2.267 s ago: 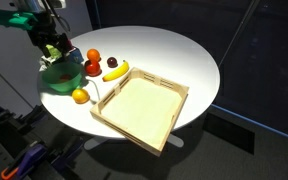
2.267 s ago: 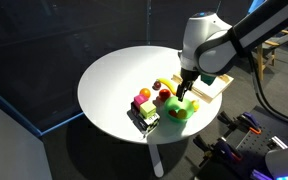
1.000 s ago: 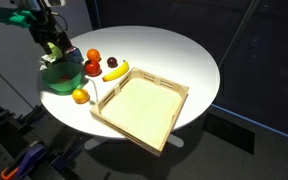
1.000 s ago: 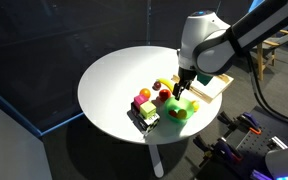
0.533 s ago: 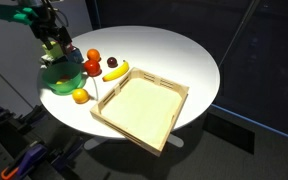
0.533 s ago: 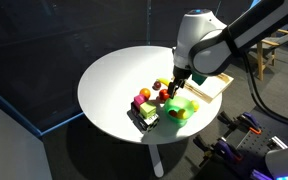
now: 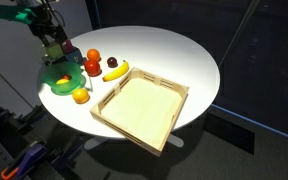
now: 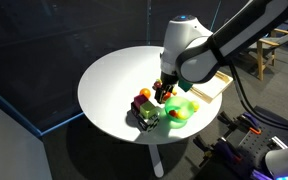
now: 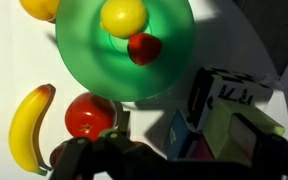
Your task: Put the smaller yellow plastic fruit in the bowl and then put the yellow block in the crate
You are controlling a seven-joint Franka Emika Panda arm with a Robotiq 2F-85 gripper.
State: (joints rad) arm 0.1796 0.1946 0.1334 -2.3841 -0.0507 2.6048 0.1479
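The first half looks done. The lemon (image 9: pixel 122 17) lies inside the bowl (image 9: pixel 84 50), next to a small red fruit (image 9: pixel 144 47), and the bowl sits close to the worktop (image 7: pixel 174 55) edge. The pincer (image 8: pixel 165 93) hangs just above the bowl's side, its jaws wide with nothing between them. The second half is not begun, I'd say. The yellow block (image 9: pixel 239 138) stands among other blocks at the worktop edge, just beside the bowl. The crate (image 7: pixel 139 105), on the bowl's other side, holds nothing. Taking hold of that block seems the next job.
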